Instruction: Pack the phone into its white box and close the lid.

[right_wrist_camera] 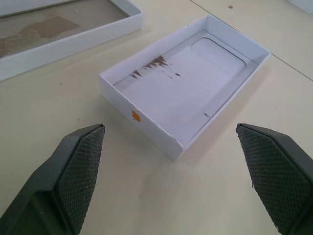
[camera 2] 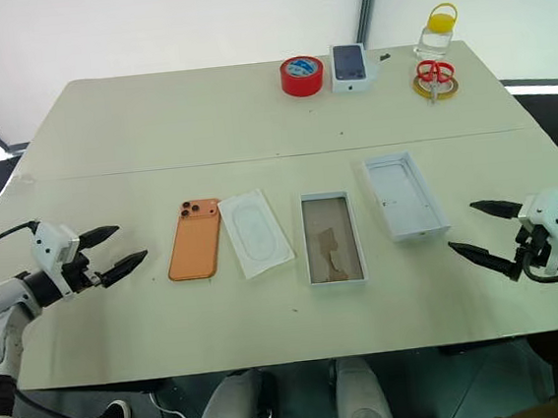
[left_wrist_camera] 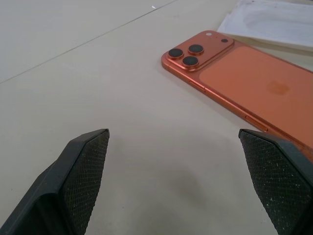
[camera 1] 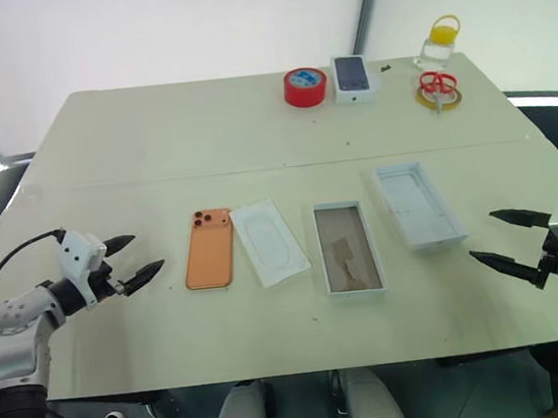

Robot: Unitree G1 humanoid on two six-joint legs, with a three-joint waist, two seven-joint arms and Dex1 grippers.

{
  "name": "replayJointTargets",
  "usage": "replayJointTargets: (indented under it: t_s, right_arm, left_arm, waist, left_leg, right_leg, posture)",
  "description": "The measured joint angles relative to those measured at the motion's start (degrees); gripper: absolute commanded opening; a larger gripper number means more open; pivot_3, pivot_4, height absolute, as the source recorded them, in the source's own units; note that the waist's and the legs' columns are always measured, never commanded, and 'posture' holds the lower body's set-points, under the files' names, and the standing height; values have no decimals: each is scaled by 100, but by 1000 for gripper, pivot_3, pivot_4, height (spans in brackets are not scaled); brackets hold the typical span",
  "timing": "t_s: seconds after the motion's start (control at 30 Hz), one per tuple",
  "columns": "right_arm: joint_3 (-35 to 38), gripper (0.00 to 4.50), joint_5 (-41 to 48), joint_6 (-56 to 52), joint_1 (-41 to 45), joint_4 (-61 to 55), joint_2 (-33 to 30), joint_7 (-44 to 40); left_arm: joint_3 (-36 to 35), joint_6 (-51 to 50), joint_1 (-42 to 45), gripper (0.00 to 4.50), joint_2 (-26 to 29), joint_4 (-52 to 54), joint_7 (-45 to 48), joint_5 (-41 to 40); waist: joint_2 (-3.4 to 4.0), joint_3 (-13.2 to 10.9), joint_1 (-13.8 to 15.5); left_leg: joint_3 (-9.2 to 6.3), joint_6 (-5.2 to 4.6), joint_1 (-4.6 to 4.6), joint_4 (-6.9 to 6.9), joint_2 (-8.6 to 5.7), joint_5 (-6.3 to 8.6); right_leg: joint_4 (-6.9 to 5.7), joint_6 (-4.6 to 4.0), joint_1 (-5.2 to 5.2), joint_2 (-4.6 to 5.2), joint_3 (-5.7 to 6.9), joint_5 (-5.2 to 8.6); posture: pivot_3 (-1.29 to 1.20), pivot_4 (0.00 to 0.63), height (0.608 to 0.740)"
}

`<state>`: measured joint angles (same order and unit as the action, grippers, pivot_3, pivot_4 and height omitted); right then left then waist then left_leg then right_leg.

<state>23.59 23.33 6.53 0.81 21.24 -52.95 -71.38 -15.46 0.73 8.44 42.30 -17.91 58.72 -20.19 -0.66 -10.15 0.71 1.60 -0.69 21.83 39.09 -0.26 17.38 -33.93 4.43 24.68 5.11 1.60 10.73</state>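
On the worktop (camera 1: 128, 382), both tools, left (camera 1: 134, 260) and right (camera 1: 504, 239), are waiting open; next, the left is needing to grasp the phone (camera 1: 210, 248) for the box (camera 1: 346, 246).

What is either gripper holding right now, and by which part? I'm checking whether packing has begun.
Nothing is held. The left gripper is open beside the phone, and the right gripper is open near the lid, touching neither.

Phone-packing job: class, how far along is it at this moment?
Nothing is packed yet. The phone lies on the table beside the flat card, the white box sits empty, and the lid lies open side up. Both the left gripper and right gripper are open and empty. All steps remain.
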Motion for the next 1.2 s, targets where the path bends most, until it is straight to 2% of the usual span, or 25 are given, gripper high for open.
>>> replayJointTargets:
  t_s: [0.67,1.1,1.2]
  right_arm:
    - [-27,4500,-180,135,195,248,1,-11]
    - [-75,4500,-182,129,196,208,8,44]
    - [-159,4500,-161,6,185,-153,8,12]
  left_arm:
    - [4,51,-92,4454,43,22,-13,70]
    - [49,-779,-84,4454,-18,580,-425,67]
    - [94,-1622,-122,4454,-118,1237,-731,-140]
  waist:
    - [1,-1,-1]
    - [1,-1,0]
    - [1,-1,0]
  left_leg:
    - [0,0,2,0,1,0]
    - [0,0,3,0,1,0]
    - [0,0,5,0,1,0]
  right_leg:
    - [0,0,2,0,0,0]
    - [-1,0,2,0,-1,-1]
    - [-2,2,2,0,-2,-1]
  posture:
    - [0,150,739]
    - [0,150,739]
    - [0,150,739]
